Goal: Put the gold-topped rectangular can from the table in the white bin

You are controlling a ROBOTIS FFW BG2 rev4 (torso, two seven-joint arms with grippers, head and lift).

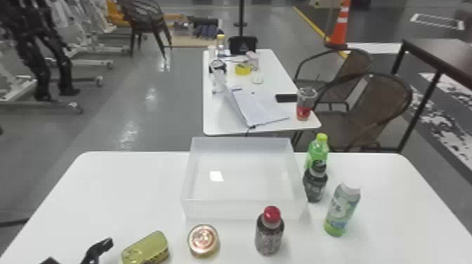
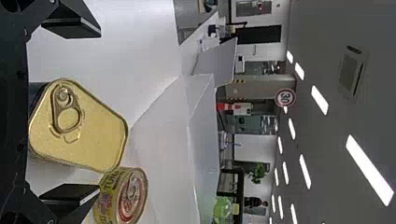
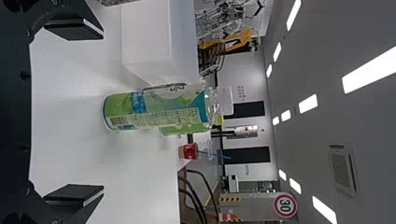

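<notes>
Spread wide, the left hand (image 1: 80, 251) pokes up at the head view's lower left, and just beside it the gold-topped rectangular can (image 1: 145, 247) sits on the white surface (image 1: 123, 189). I see the white bin (image 1: 246, 209) near the centre, with a round can (image 1: 203, 240) below it. The right hand (image 3: 102, 112) has its fingers well apart, too.

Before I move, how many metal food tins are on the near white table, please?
2: the gold-topped rectangular can, left of centre, and the round yellow-labelled tin to its right.
</notes>
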